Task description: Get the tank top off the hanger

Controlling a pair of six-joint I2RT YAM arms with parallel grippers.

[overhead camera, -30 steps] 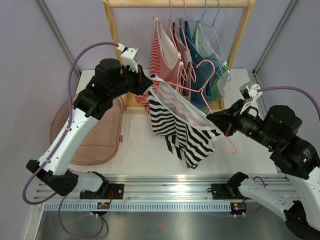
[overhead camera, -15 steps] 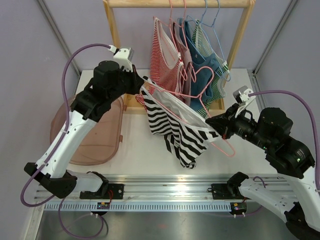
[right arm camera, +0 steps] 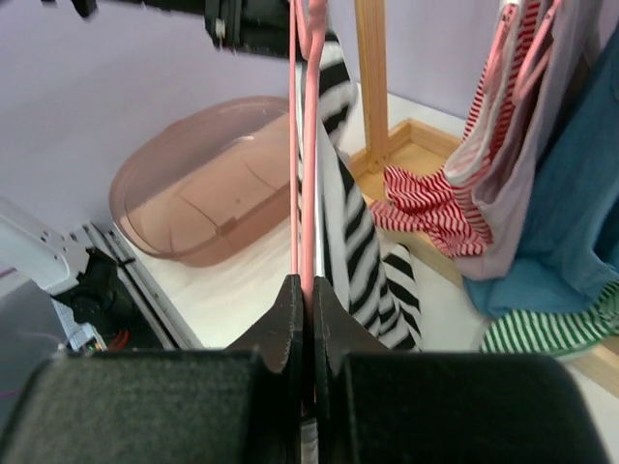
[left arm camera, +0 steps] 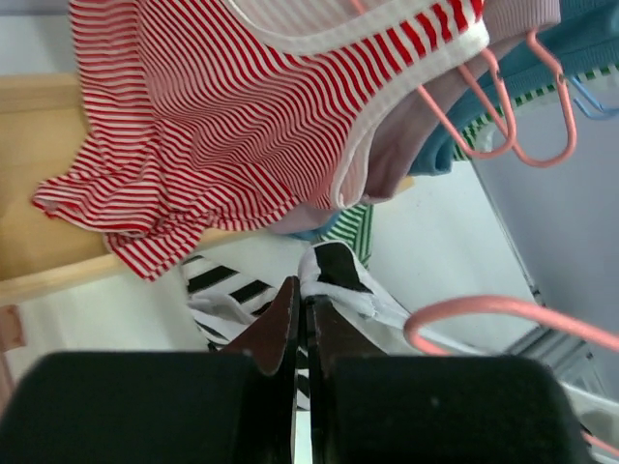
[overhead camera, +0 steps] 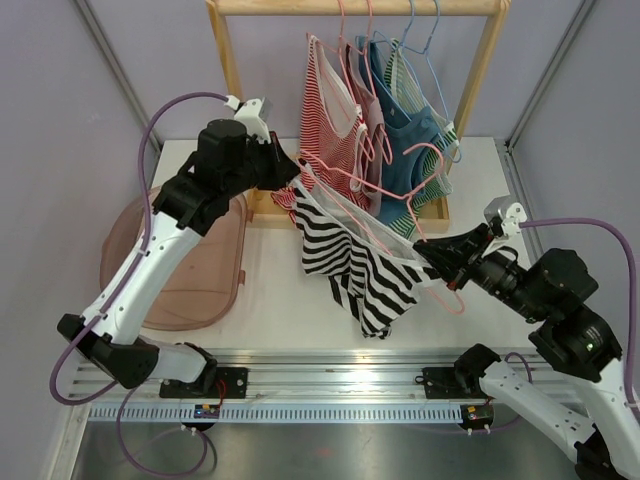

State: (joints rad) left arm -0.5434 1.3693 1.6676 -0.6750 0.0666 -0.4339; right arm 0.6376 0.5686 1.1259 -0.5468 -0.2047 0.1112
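A black-and-white striped tank top (overhead camera: 355, 262) hangs on a pink wire hanger (overhead camera: 400, 190) held in the air between my two arms. My left gripper (overhead camera: 291, 172) is shut on the top's white strap (left arm camera: 334, 287) at its upper left end. My right gripper (overhead camera: 428, 253) is shut on the pink hanger (right arm camera: 308, 145) at its lower right end. The top (right arm camera: 350, 242) drapes down below the hanger over the table.
A wooden rack (overhead camera: 355, 8) at the back holds several more tops on hangers, among them a red-striped one (overhead camera: 330, 110) and a blue one (overhead camera: 410, 130). A brown translucent tub (overhead camera: 190, 260) lies on the left of the table.
The right gripper has barely moved, still holding the hanger's end. The left gripper has shifted slightly, still holding the strap. The tank top hangs much as before between them.
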